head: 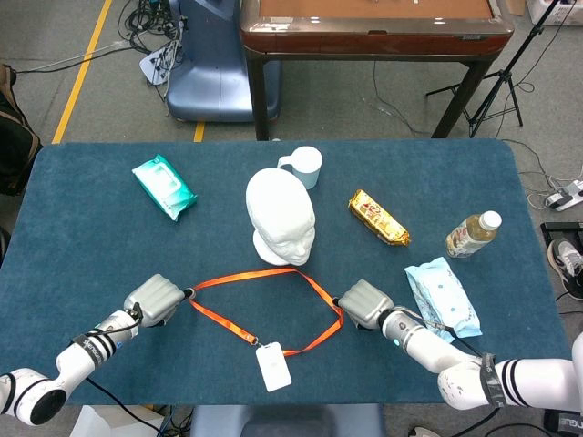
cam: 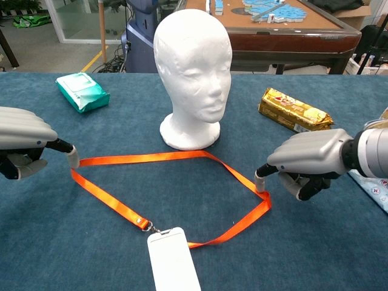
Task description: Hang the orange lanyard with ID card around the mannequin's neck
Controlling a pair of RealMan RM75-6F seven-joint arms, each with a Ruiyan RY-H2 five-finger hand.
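Note:
The orange lanyard [cam: 182, 156] lies flat in a loop on the blue table [head: 91, 237], in front of the white mannequin head [cam: 193, 73]. Its white ID card [cam: 173, 260] is at the near edge. My left hand [cam: 24, 142] rests a fingertip [cam: 73, 157] on the loop's left corner, with the thumb tucked back under the palm. My right hand [cam: 312, 160] touches the loop's right bend with one fingertip [cam: 262, 180], and its other fingers curl beneath. Both hands also show in the head view, left hand [head: 157, 300] and right hand [head: 364, 302]. Neither lifts the strap.
A teal wipes pack [head: 164, 187] lies back left and a white mug [head: 303, 166] stands behind the head. To the right are a gold snack bar [head: 378, 218], a bottle [head: 472, 235] and a blue-white pack [head: 442, 296]. A brown table [head: 373, 27] stands beyond.

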